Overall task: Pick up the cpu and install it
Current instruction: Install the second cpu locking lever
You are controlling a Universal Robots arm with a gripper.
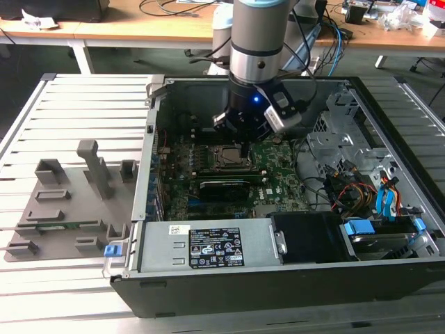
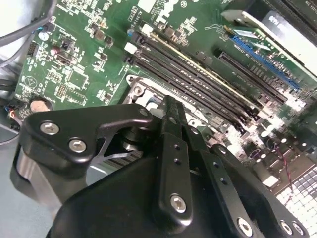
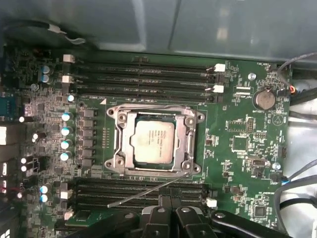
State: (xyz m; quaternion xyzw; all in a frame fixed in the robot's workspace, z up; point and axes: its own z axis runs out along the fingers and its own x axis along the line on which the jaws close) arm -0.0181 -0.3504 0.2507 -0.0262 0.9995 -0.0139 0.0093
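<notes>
One chip, already in its socket

One cpu (image 3: 154, 142) sits flat and square inside the metal socket frame (image 3: 120, 139) on the green motherboard (image 3: 237, 144), and the gripper (image 3: 171, 218) hangs just above it, a touch to the near side in the first wrist view. The jaws are pressed together. Long black memory slots (image 3: 143, 74) flank the socket on both sides, and a thin latch lever (image 3: 148, 193) juts out between socket and gripper. Open computer case (image 1: 389, 278) walls ring the scene.
</notes>
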